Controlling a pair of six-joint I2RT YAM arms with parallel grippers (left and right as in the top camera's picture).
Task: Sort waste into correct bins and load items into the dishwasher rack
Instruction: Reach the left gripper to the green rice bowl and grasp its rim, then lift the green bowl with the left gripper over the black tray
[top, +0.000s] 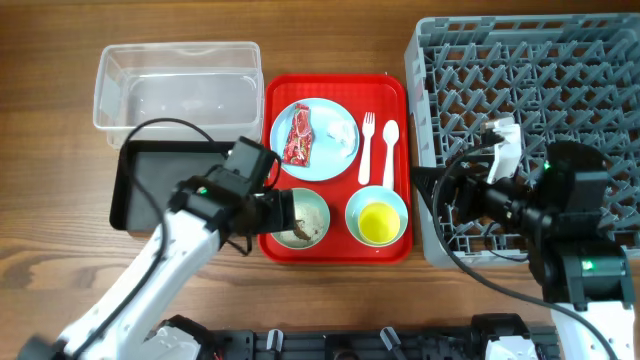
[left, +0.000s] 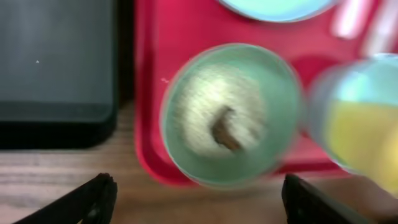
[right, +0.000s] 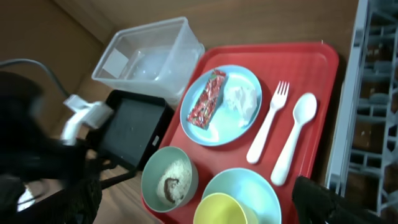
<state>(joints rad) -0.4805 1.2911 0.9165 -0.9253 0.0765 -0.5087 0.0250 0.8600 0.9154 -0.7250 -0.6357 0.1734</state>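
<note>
Left wrist view: the two dark fingertips (left: 93, 199) of the left pincer (left: 202, 199) are seen closest to the lens, set wide apart with nothing between them but bare bench (left: 68, 171) and the near lip of the red tray (left: 149, 74).

The mint bowl (left: 180, 158) is found just beyond the open jaws, roughly centred on the gap and not touched by either finger. It stands at the near left corner of the red tray. White rice-like grains (left: 202, 106) and a brown scrap (left: 225, 129) are held in it.

- The light-blue bowl (left: 323, 93), with the yellow cup (left: 364, 137) inside, is placed at the tray's near right corner, beside the mint bowl.
- The black tray (left: 56, 62) lies just left of the red tray. The clear tub (top: 180, 85) is set at the tray's far left.
- The plate (right: 214, 134) is placed on the far half of the tray. It carries the red wrapper (right: 207, 98) and the white tissue (right: 242, 99).
- The fork (right: 268, 121) and spoon (right: 295, 134) are laid side by side on the tray, right of the plate.
- The grey rack (top: 530, 80) stands right of the tray.

The right pincer (top: 447, 200) is held over the rack's edge nearest the tray, jaws apart, with nothing gripped.
</note>
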